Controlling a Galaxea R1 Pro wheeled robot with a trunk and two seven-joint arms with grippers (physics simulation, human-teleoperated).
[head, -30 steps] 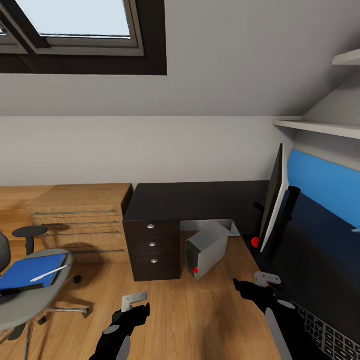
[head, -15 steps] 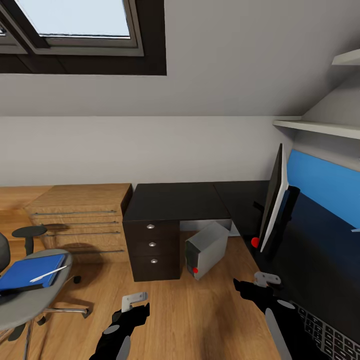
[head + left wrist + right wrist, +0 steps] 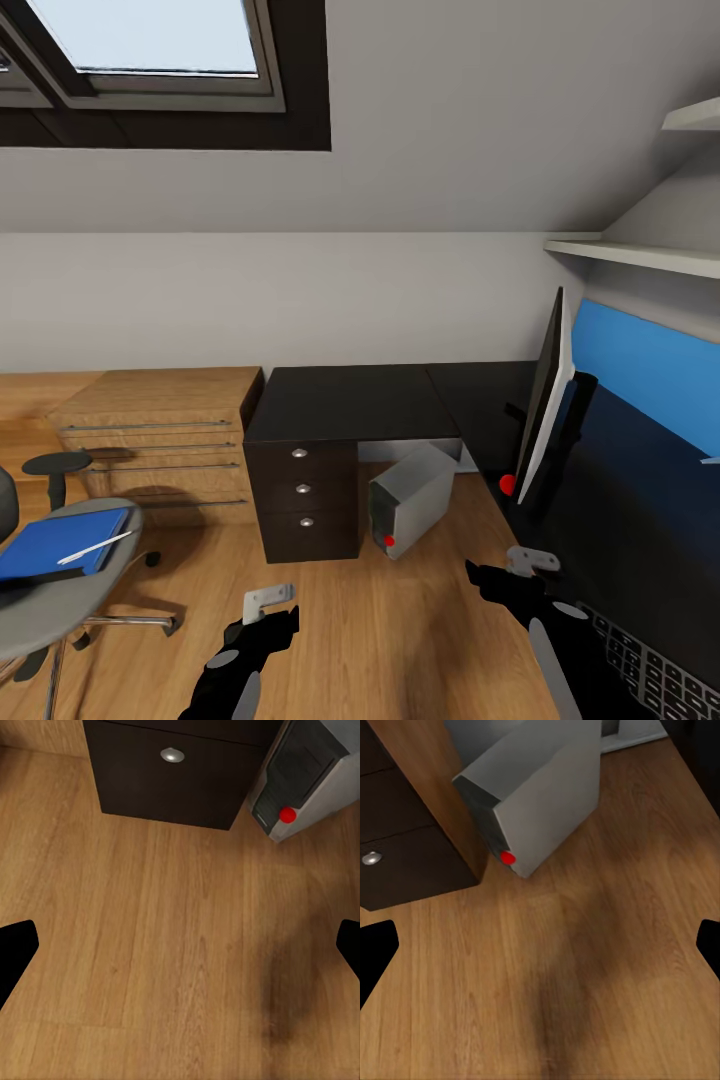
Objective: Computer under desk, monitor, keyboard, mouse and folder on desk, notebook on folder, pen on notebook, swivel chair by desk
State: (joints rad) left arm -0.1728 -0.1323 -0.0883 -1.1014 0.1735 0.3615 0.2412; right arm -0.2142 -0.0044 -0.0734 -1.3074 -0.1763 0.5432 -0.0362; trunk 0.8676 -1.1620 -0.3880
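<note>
Nothing is shifting among the objects — only my head view is drifting slightly right. I'm holding both arms low over the floor: left gripper [image 3: 268, 601] and right gripper [image 3: 530, 560] spread, empty. Computer [image 3: 410, 497] is sitting at 12 under the desk [image 3: 350, 402]; folder [image 3: 62, 541] with pen [image 3: 96, 546] is lying on the chair [image 3: 60, 590] at 9; monitor [image 3: 545, 400] at 2.

Your grey tower computer [image 3: 412, 498] sits on the floor under the glossy black L-shaped desk [image 3: 350, 402], right of its drawers. The blue folder [image 3: 62, 542] lies on the grey swivel chair [image 3: 55, 590] at your left, thin white pen [image 3: 96, 547] on top.
</note>
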